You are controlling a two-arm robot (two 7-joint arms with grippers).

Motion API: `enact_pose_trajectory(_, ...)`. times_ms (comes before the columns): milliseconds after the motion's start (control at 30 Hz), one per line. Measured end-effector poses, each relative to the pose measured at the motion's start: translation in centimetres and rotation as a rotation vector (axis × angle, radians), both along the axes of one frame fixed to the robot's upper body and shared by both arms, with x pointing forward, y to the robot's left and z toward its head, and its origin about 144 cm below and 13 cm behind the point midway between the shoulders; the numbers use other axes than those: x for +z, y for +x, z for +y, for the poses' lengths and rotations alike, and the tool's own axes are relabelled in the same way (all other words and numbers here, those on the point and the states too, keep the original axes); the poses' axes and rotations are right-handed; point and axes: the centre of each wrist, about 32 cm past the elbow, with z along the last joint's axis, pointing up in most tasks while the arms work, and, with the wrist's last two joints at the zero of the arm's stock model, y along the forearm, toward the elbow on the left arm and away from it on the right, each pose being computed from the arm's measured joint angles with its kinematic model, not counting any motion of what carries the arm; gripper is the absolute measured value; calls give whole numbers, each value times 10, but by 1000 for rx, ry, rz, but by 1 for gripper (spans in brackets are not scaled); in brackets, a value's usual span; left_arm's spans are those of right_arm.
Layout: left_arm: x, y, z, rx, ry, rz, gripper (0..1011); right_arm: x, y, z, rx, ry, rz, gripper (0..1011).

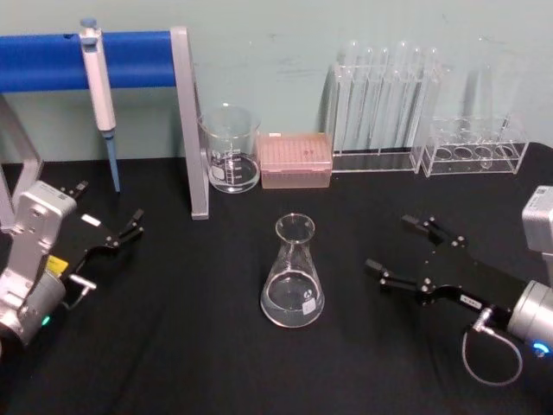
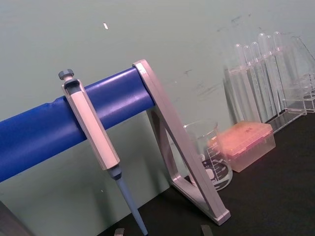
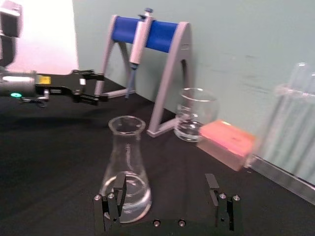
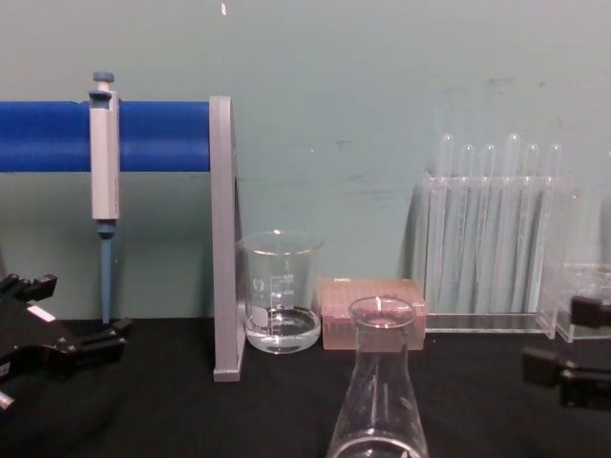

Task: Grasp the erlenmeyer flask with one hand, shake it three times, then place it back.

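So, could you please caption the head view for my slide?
Erlenmeyer flask stands untouched between open left pincer and open right pincer.

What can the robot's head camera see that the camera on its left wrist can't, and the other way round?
Of the two, the head view adds the erlenmeyer flask, standing upright on the black table, with the left end effector and the right end effector on either side of it, both open and apart from it. The left wrist view adds the grey stand leg seen as an open triangle. Both share the pipette hanging on the blue bar, the beaker, the pink box and the test tubes.
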Motion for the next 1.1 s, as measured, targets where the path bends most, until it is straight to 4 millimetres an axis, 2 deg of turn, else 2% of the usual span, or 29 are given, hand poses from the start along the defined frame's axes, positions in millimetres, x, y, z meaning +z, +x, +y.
enact_pose_trajectory(433, 0, 0, 0, 0, 0, 0, 1001, -6, 16, 14, 91, 36, 71, 1000)
enact_pose_trajectory(1100, 0, 0, 0, 0, 0, 0, 1001, -13, 54, 40, 190, 36, 84, 1000)
